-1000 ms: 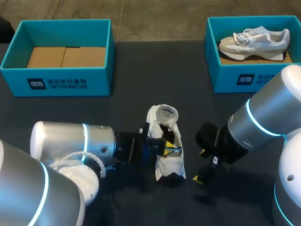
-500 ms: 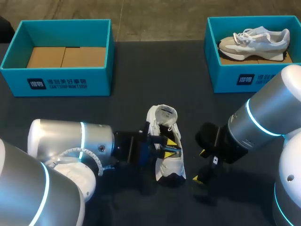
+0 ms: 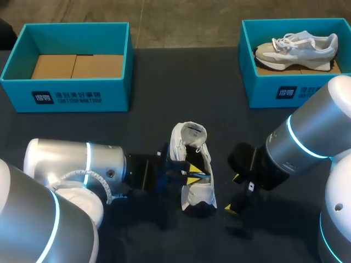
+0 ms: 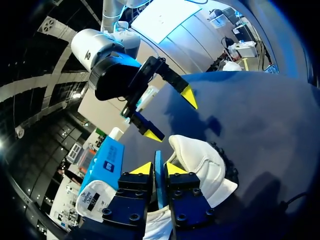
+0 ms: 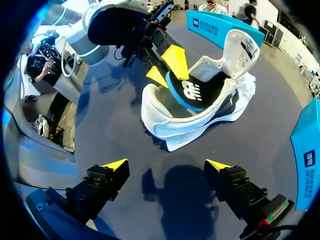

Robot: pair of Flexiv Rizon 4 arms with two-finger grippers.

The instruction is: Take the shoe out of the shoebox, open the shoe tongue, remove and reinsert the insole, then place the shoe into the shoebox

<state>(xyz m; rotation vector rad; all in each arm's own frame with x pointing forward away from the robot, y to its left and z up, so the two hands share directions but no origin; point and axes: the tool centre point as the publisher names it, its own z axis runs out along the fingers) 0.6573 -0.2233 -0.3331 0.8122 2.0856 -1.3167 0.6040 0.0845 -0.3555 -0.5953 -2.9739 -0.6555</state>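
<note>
Shoe (image 3: 198,193) and insole (image 5: 195,90) sit in the middle of the dark table (image 3: 164,82), well apart from both blue boxes. The shoe is white, and its long way runs from the far side of the table toward the robot. Its tongue (image 3: 189,131) is folded open at the far end. The insole is black on top with a blue edge, and it lies in the shoe's mouth. The left gripper (image 3: 193,176) comes in from the shoe's left side, across the long way. Its yellow tips are pinched almost together on the blue edge of the insole. I think the step in hand is pulling the insole out, so the pull should go up and out of the mouth. The right gripper (image 3: 233,193) hangs just beside the shoe on its right, fingers spread wide, holding nothing. It looks near enough to hold the shoe down if it lifts. The left box (image 3: 77,96) has only cardboard in it. The right box (image 3: 285,90) holds another shoe (image 3: 296,46).
</note>
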